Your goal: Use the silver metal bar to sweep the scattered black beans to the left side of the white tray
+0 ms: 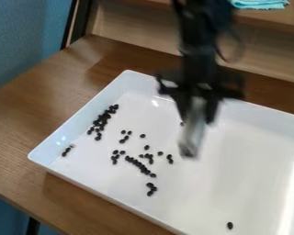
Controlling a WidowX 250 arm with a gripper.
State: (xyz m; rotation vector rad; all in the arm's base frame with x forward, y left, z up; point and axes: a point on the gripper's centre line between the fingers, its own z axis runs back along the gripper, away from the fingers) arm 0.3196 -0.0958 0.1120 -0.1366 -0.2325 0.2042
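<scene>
The black gripper (200, 114) hangs over the back middle of a white tray (76, 114), its fingers on either side of a blurred, pale grey, elongated object (194, 137). That object points down and slightly left, and its lower end is darker. I cannot tell whether it touches the tray floor. Small black beans lie on the tray's left half: a dense cluster (102, 120) along the left side, a diagonal row (141, 166) nearer the middle, and scattered ones around them. One lone bean (230, 225) lies near the front edge.
The tray stands on a brown wooden table (20, 124). Behind it rises a light wooden panel (137, 34), with a turquoise cloth (260, 4) on the ledge at the top right. Glare streaks the tray's right side.
</scene>
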